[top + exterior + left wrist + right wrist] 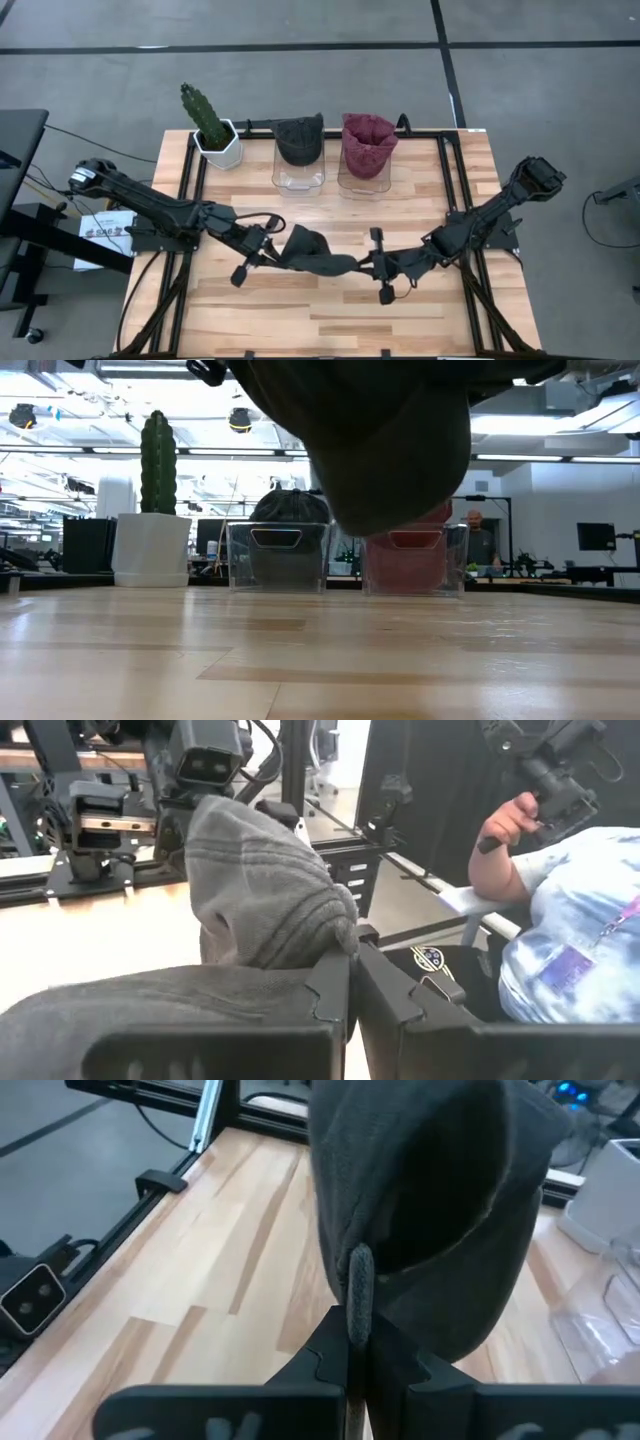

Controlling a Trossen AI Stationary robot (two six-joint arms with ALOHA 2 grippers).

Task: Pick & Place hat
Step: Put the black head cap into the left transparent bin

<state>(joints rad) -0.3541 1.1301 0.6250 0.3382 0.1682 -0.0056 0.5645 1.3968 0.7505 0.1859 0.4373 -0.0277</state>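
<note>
A dark grey knit hat (318, 256) hangs over the middle of the table between my two grippers. In the low view the hat (385, 450) is well clear of the wood. My left gripper (277, 250) is shut on its left end and my right gripper (369, 265) is shut on its right end. In the right wrist view the hat's hollow inside (440, 1190) faces the camera. At the far edge stand two clear bins, one with a dark hat (299, 140) in it and one with a maroon hat (367, 142). My left gripper pinches the hat's knit cloth at its left end (322, 952) between its two fingers, coming in nearly level from the table's left. One layer or several, I cannot tell. The hat is lifted clear, bunched up beyond the fingers. My right gripper pinches the thick edge of the hat's opening (359, 1285) between its two fingers, slanting slightly down from the table's right. The hat is clear of the table, its opening gaping beyond the fingers.
A cactus in a white pot (215, 130) stands at the far left of the table, beside the clear bins (300, 178). Bare wood (330, 310) lies near the front edge. A person (560, 930) sits beyond the table's side in the left wrist view.
</note>
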